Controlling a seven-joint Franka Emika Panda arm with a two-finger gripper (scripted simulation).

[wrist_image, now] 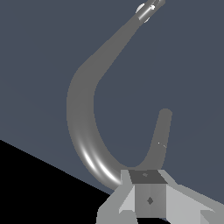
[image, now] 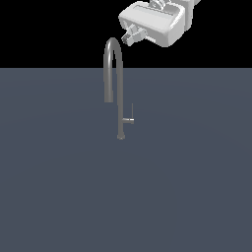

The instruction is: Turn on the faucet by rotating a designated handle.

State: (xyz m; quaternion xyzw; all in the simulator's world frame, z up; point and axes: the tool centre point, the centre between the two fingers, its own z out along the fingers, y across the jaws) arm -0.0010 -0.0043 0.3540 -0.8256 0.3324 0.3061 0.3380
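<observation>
Grey metal tap [image: 118,88] stands upright near the middle of the dark slate floor [image: 59,197], its arched spout [image: 109,69] hooking down toward the exterior view's left, and the small lever [image: 130,117] juts from the lower stem toward the exterior view's right with its thin rod pointing up. White gripper [image: 132,36] hangs above and to the exterior view's right of the arch, close to it but not touching, well apart from the lever. Jaw state cannot be told; the wrist view shows the gripper [wrist_image: 148,197] just over the spout [wrist_image: 83,127].

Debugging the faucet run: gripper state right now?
Gripper: holding nothing, above the faucet arch, clear of the handle. Whether the jaws are open or closed cannot be told.
</observation>
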